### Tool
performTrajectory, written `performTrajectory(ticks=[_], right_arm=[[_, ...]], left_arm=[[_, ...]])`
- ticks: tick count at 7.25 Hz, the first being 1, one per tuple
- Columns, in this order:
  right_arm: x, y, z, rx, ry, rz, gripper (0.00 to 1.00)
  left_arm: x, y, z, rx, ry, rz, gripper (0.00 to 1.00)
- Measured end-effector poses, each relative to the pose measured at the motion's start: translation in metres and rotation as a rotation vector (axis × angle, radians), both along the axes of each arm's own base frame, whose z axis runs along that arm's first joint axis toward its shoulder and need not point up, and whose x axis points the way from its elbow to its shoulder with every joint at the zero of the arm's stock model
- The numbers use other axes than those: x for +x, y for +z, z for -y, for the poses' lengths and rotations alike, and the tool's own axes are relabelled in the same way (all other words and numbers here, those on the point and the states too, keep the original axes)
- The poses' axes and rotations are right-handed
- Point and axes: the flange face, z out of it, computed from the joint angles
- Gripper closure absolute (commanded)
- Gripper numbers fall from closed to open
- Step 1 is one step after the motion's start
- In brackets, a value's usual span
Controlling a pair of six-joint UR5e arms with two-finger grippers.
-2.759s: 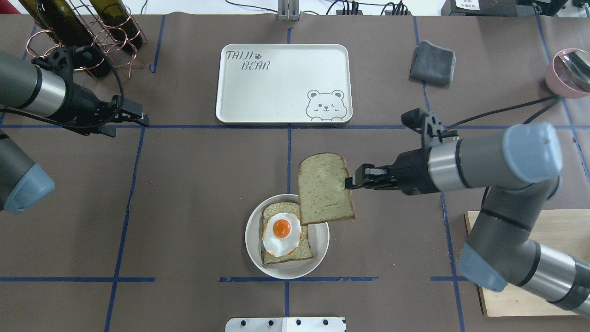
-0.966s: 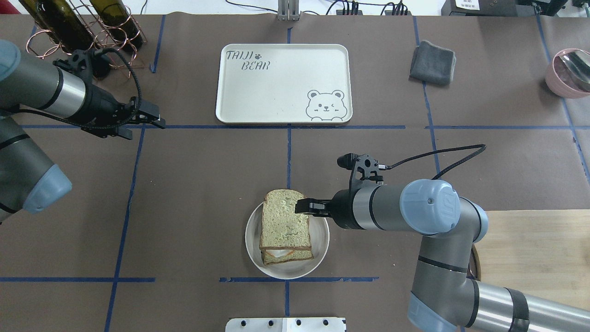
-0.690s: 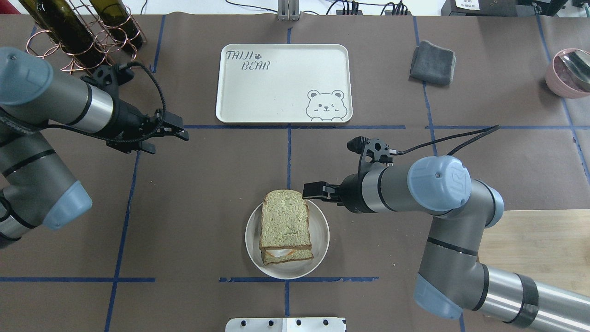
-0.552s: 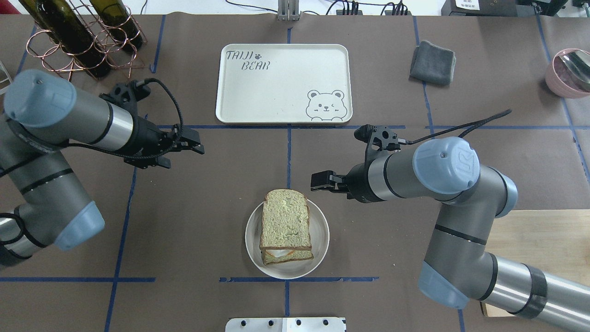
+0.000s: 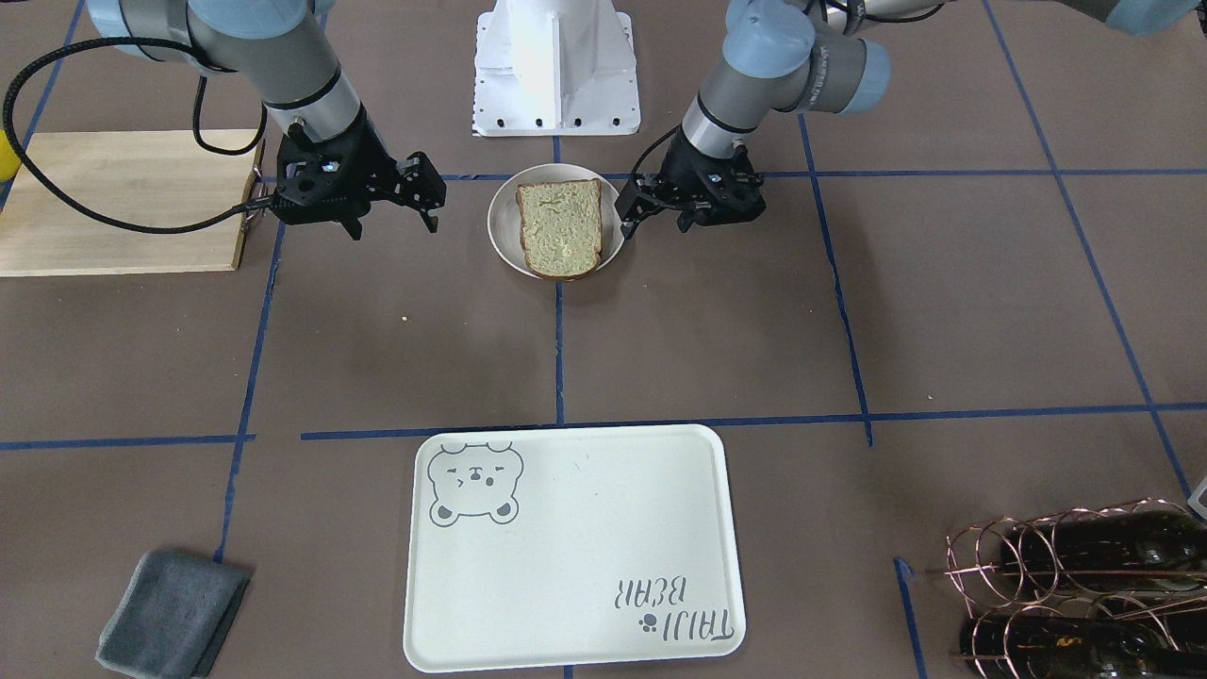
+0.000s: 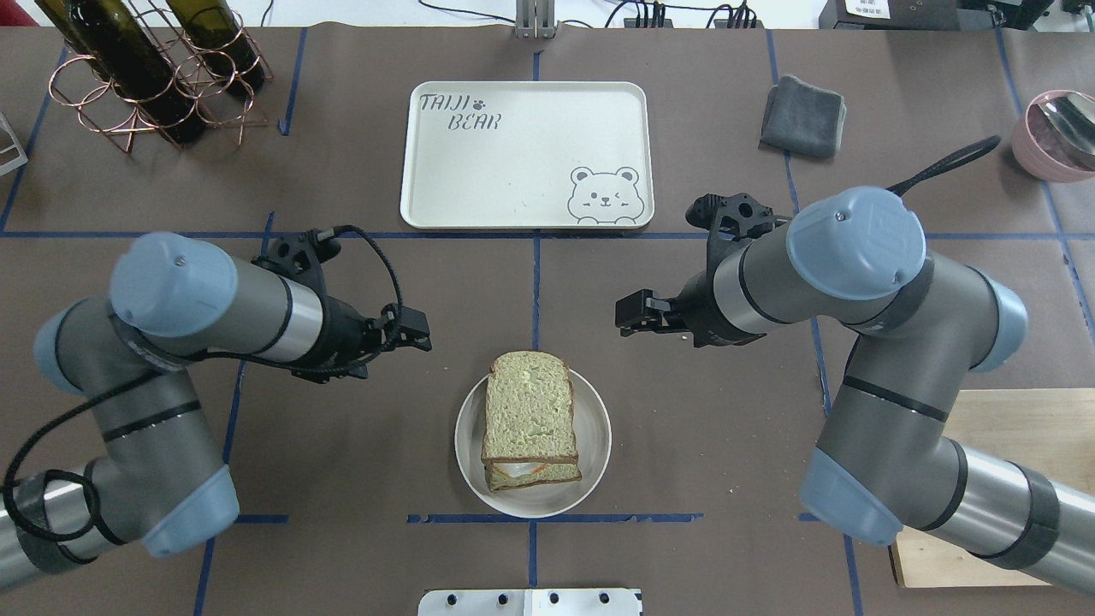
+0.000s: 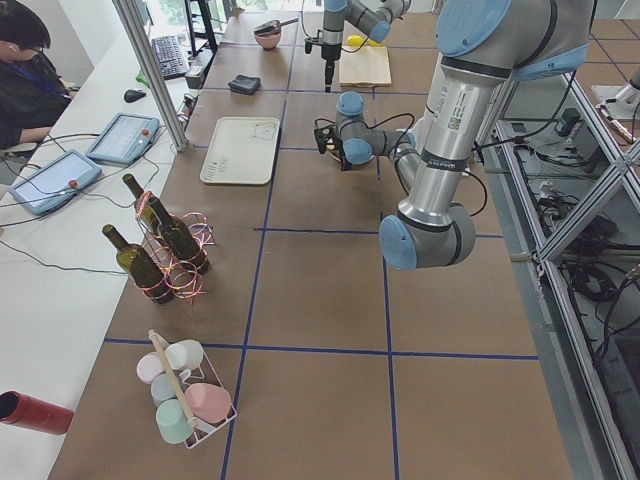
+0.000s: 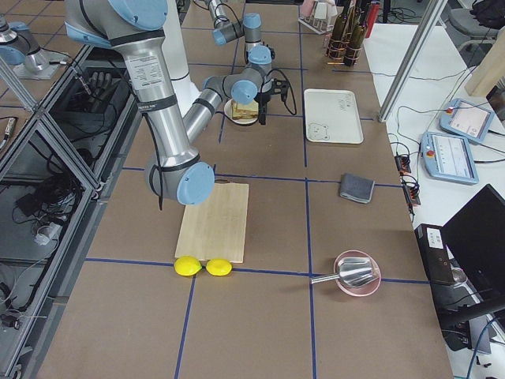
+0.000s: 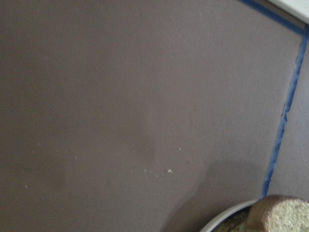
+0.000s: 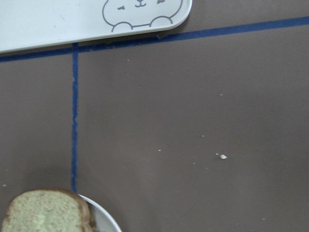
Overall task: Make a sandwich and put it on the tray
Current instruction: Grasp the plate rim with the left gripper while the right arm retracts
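the sandwich (image 6: 529, 409) lies in the round white dish (image 6: 592, 462), between the two grippers and touched by neither. the left gripper (image 5: 655, 213) hangs just beside the dish, its jaws spread and empty. the right gripper (image 5: 396, 211), on the other side, is spread and empty too. the tray (image 6: 513, 175) lies well beyond both fingertips.

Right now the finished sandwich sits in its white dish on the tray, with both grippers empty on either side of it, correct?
Not on the tray. The overhead exterior view shows the dish holding the sandwich on the brown table, apart from the tray. The rest holds: left gripper and right gripper flank it, empty.
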Motion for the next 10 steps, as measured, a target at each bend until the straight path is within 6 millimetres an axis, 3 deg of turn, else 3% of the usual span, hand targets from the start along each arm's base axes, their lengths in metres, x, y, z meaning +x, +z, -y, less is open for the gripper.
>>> performTrajectory(ticks=[3, 7, 9, 10], right_arm=[[0.022, 0.005, 0.013, -0.008, -0.010, -0.024, 0.00], [0.029, 0.007, 0.016, -0.012, -0.005, -0.025, 0.00], [0.032, 0.003, 0.013, -0.010, -0.008, -0.014, 0.00], [0.033, 0.003, 0.013, -0.011, -0.009, -0.011, 0.00]], left_arm=[[0.024, -0.005, -0.018, -0.006, 0.019, 0.040, 0.54], [0.046, -0.002, -0.034, -0.010, 0.054, 0.053, 0.60], [0.050, 0.000, -0.035, -0.012, 0.058, 0.058, 0.92], [0.051, 0.000, -0.035, -0.012, 0.059, 0.058, 1.00]])
